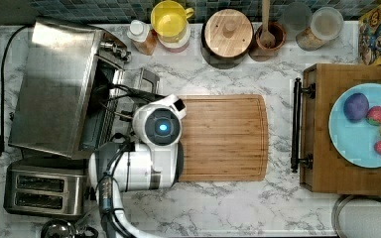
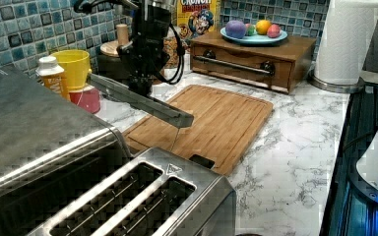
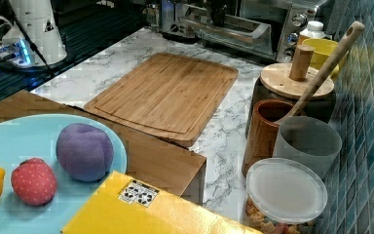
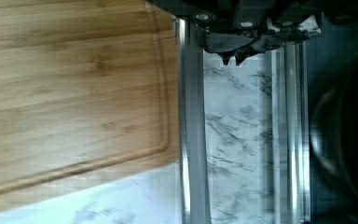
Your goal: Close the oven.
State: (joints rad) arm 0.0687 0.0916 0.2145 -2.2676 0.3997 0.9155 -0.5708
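The oven (image 1: pixel 54 84) is a big steel box at the top view's left, and it stands at the back in the right view (image 3: pixel 272 14). Its glass door (image 2: pixel 142 101) is dropped open and juts out over the counter towards the cutting board, tilted partway up. The bar handle (image 4: pixel 191 130) runs along the door's outer edge, with marble showing through the gap between it and the door. My gripper (image 4: pixel 233 57) hangs point-down over the door just inside the handle. Its fingertips are shut together with nothing between them. In the left view the gripper (image 2: pixel 140 86) sits right above the door.
A two-slot toaster (image 1: pixel 44 191) stands beside the oven. The wooden cutting board (image 1: pixel 223 136) lies just past the door's edge. A yellow cup (image 1: pixel 168 20), a bottle (image 1: pixel 141 37) and jars line the tiled wall. A wooden tray (image 1: pixel 322 148) carries a blue plate of fruit.
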